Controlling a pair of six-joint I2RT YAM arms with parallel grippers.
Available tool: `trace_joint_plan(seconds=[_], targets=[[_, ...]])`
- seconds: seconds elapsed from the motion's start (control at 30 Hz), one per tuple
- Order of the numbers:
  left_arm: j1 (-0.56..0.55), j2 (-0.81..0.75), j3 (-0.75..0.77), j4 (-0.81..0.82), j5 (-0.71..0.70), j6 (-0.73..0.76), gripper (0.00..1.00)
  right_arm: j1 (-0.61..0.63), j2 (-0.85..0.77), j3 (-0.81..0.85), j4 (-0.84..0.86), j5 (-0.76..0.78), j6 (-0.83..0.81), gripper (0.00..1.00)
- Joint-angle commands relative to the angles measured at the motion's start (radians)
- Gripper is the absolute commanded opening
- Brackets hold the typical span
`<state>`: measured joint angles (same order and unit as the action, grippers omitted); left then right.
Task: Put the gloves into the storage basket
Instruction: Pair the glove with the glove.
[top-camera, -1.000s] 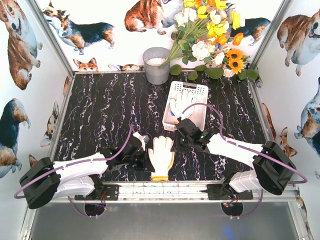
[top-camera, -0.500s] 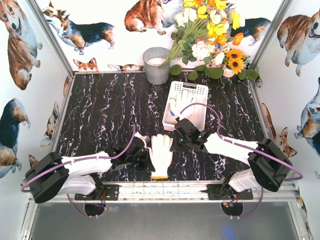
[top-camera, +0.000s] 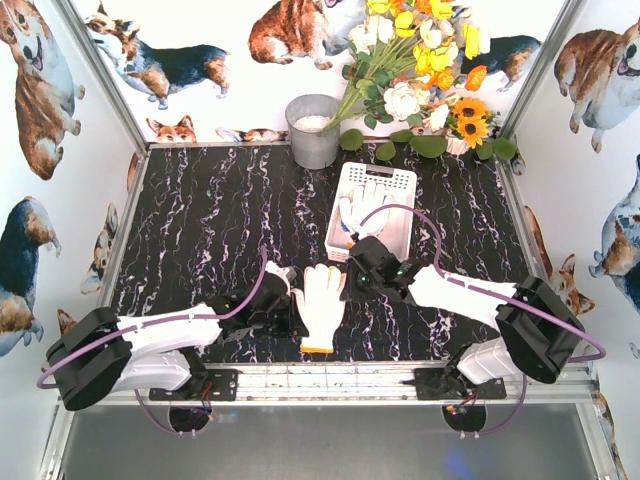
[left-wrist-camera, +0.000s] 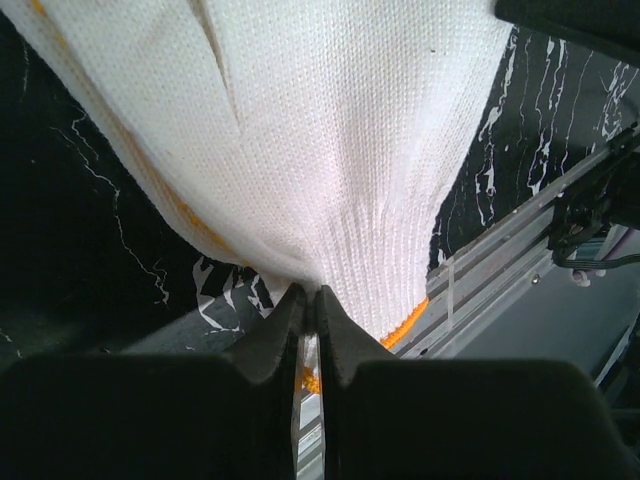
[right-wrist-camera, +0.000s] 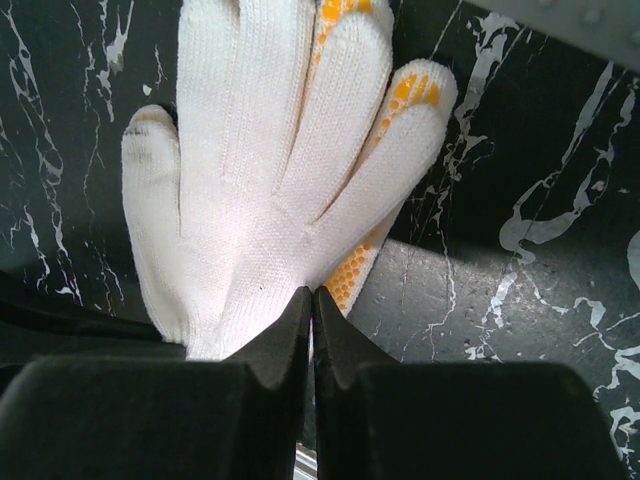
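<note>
Marble table (top-camera: 200, 220): two claws (top-camera: 291, 300) (top-camera: 347, 284) (both on gloves (top-camera: 322, 300))

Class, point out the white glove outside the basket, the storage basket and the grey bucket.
white glove (top-camera: 322, 298): top view, on its middle.
storage basket (top-camera: 378, 176): top view, on its far wall.
grey bucket (top-camera: 314, 140): top view, on its side wall.

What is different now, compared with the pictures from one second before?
The white glove shifted slightly away from the near edge, toward the storage basket, carried by the left pincer and right pincer. Both stay shut on it; basket and bucket unmoved.
</note>
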<state>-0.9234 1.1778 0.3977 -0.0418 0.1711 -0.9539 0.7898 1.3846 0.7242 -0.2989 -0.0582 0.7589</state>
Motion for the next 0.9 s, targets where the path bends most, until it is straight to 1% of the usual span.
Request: trace_joint_plan(seconds=[0.0,0.43,0.73,0.87], targets=[[-0.003,-0.006,-0.006,0.013,-0.041,0.001,0.00,0.002,-0.027,0.059,0.070,0.028,-0.029,0.00],[-0.003,0.035,-0.004,0.039,-0.113,0.016,0.00,0.001,0.037,0.107,0.073,0.066,-0.070,0.00],[-0.003,-0.029,0.014,-0.006,-0.150,0.020,0.00,-0.001,0.002,0.106,0.058,0.079,-0.066,0.00],[-0.002,-0.022,0.016,-0.011,-0.163,0.028,0.00,-0.003,-0.005,0.107,0.054,0.084,-0.069,0.00]])
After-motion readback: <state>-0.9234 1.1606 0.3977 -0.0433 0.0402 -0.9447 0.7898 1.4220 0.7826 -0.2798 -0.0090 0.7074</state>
